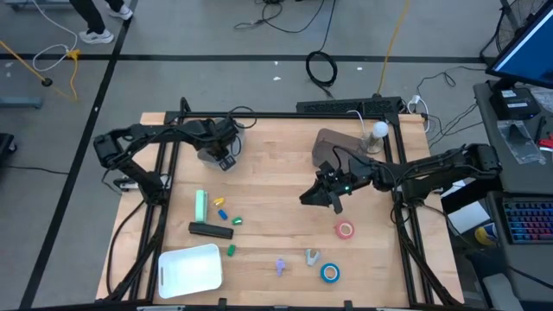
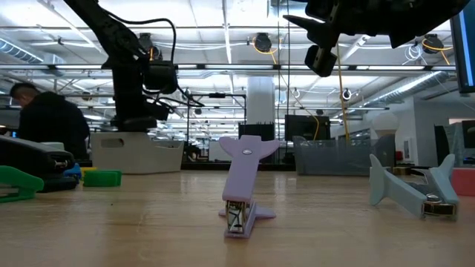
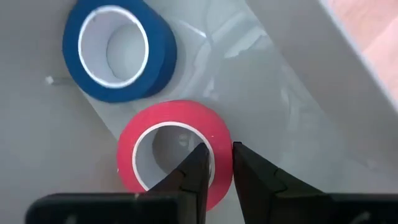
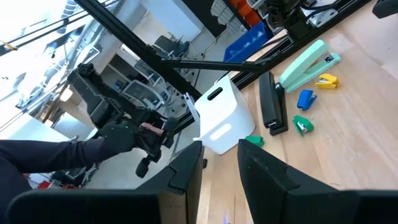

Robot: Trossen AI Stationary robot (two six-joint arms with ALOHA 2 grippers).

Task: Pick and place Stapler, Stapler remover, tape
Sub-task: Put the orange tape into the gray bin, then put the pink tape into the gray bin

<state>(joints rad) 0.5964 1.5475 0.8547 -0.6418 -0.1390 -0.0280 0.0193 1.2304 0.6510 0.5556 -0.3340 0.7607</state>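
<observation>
I see the left gripper (image 3: pixel 216 163) down in the clear bin (image 1: pixel 210 154), its narrow fingers straddling the wall of a red tape roll (image 3: pixel 174 152) beside a blue roll (image 3: pixel 118 51), while the right gripper (image 1: pixel 321 199) hovers mid-table, fingers slightly apart, holding nothing.

Table (image 1: pixel 276 190) seen from directly overhead; also viewed level from its surface, roomward. Wrist cameras aimed past own fingers. Purple remover (image 2: pixel 243 189) shared by high and low views.
</observation>
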